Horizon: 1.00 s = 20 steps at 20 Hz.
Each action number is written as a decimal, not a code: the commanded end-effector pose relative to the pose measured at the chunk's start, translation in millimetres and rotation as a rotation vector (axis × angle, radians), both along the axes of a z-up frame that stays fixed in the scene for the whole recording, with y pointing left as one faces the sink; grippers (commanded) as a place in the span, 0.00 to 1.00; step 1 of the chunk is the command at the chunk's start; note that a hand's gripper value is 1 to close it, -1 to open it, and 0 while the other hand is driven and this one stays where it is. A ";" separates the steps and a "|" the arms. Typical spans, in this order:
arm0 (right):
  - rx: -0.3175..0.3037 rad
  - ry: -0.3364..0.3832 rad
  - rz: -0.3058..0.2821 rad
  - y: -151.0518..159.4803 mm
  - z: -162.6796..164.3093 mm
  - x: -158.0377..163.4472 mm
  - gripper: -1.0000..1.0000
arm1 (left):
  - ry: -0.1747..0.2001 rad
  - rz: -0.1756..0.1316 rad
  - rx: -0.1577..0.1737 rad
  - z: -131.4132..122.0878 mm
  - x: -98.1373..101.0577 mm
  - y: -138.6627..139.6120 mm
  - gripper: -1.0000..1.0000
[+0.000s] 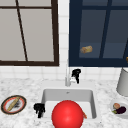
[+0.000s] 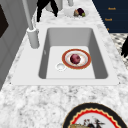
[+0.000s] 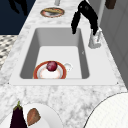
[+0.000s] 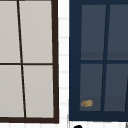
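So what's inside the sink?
Inside the sink lies a plate with a red rim, and a dark red round fruit sits on it. The drain is just beside the plate. What the plate covers can't be seen.

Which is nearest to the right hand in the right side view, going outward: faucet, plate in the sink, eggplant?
From the right hand:
1. Faucet, right beside it at the sink's back edge.
2. Plate in the sink, down in the basin.
3. Eggplant, on the near counter.
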State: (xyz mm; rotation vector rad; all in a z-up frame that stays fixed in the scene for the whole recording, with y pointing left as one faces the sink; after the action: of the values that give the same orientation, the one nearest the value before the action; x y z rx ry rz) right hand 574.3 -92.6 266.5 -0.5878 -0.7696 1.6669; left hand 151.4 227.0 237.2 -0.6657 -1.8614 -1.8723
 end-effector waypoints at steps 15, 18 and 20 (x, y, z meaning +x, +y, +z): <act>0.008 -0.049 -0.026 -12.2 -7.3 13.5 0.00 | 0.000 0.000 0.000 0.0 0.0 0.0 0.50; 0.009 -0.054 -0.009 -8.8 8.3 8.2 0.00 | 0.000 0.000 0.000 0.0 0.0 0.0 0.50; 0.000 -0.053 -0.010 -10.6 22.7 8.2 0.00 | 0.000 0.000 0.000 0.0 0.0 0.0 0.50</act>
State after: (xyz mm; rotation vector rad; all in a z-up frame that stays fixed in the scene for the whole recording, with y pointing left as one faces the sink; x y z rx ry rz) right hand 582.3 -104.0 269.1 -0.5813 -0.7577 1.6514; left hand 151.4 227.0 237.2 -0.6657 -1.8614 -1.8723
